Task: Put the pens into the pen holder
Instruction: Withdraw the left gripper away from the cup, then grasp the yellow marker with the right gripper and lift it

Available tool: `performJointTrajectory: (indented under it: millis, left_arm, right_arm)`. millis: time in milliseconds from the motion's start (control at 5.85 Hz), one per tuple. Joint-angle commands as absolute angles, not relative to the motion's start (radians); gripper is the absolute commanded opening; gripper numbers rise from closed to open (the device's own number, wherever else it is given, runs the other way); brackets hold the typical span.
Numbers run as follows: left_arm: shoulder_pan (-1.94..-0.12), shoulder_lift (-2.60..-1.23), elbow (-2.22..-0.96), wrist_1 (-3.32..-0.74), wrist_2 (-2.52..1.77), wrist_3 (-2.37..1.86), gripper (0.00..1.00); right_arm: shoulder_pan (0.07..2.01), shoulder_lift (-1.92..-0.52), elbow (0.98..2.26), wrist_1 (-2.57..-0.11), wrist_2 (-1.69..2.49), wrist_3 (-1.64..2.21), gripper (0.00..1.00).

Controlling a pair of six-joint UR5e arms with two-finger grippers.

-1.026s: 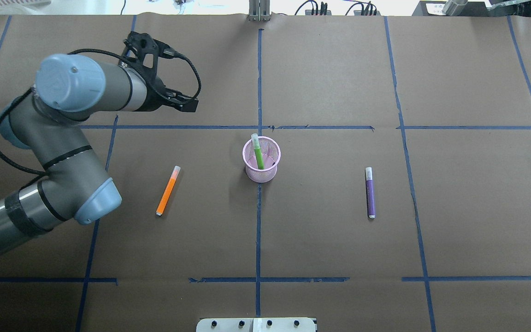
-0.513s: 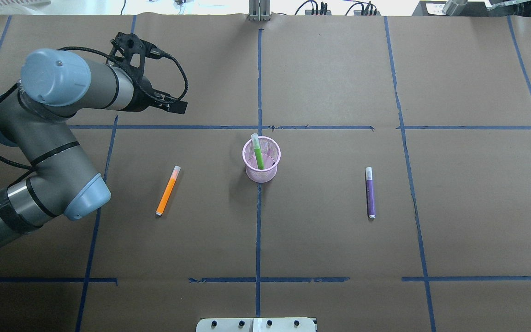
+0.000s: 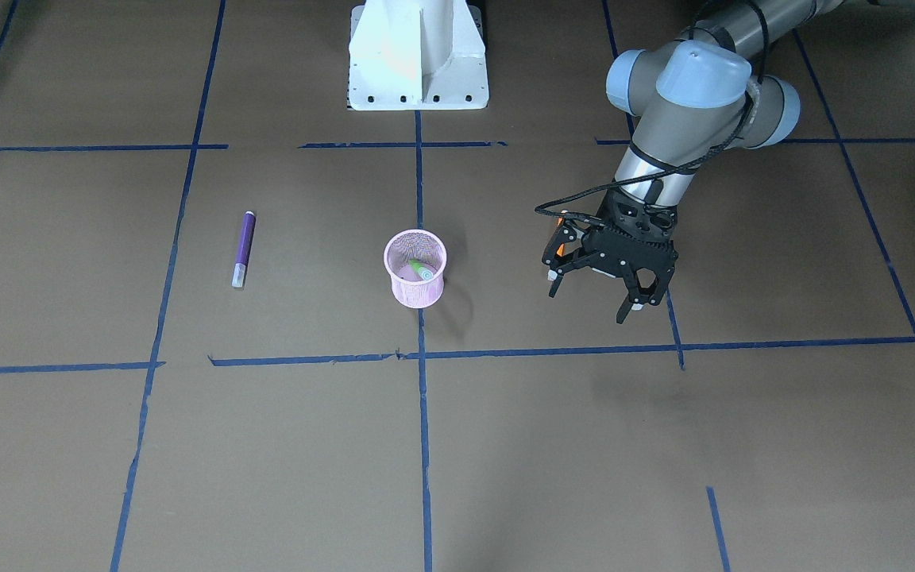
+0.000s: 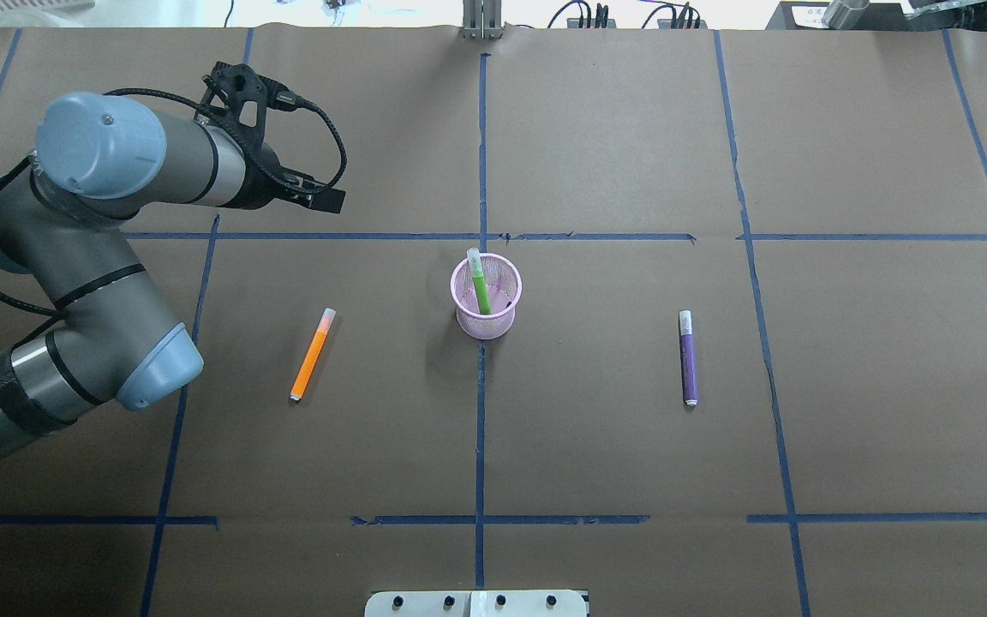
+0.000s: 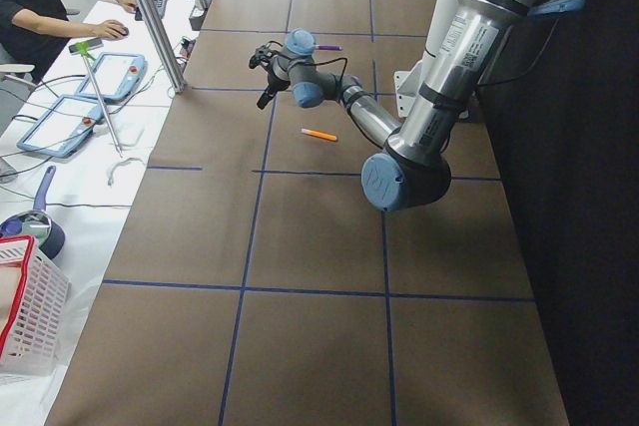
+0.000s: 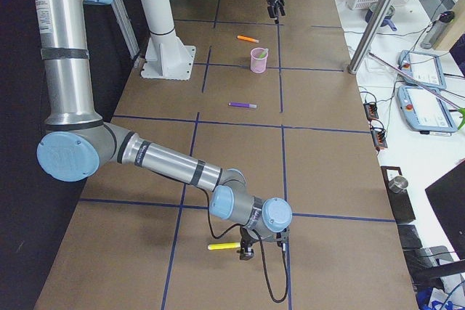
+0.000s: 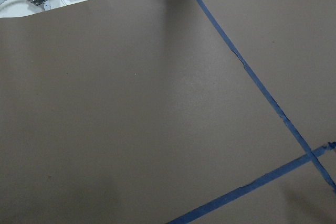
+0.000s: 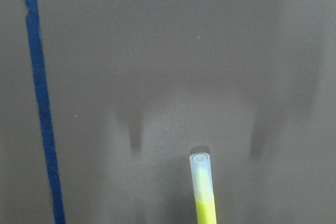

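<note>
One left gripper [image 3: 587,303] (jaws spread, empty) hangs above the table [image 3: 743,437].

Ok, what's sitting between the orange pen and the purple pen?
The pink pen holder, with the green pen standing in it, sits between the orange pen and the purple pen; the overhead view shows it.

- The orange pen [image 4: 313,355] lies on bare worktop [image 4: 613,446], with free room on every side; the left tool [image 3: 594,300] hangs near, on its far side, jaws apart.
- The pen holder [image 4: 493,326] stands well apart from both lying pens; a green pen [image 4: 481,291] leaning inside takes part of its mouth.
- Around the purple pen [image 4: 688,358] the worktop is bare.
</note>
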State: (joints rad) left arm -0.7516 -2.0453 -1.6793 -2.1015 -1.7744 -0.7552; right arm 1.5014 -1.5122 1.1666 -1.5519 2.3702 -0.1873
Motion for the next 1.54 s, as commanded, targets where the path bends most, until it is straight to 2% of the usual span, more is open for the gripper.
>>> performJointTrajectory:
  millis: [0,513,1026,1368]
  left_arm:
    - [-0.752,-2.045,-1.678,-2.103,-1.773,-0.756,1.00]
    - [-0.752,-2.043,-1.680,-2.106,-1.773,-0.756,1.00]
    - [-0.753,-2.043,-1.680,-2.111,-1.773,-0.758,1.00]
    - [-0.753,-2.043,-1.680,-2.111,-1.773,-0.756,1.00]
  right_arm:
    - [1.479,-1.511,1.143,-1.549,2.390,-0.181,0.95]
    - [1.453,-1.509,1.089,-1.484,2.382,-0.183,0.92]
    - [1.451,-1.509,1.077,-1.471,2.379,-0.179,0.77]
    - [1.451,-1.509,1.069,-1.470,2.379,-0.181,0.75]
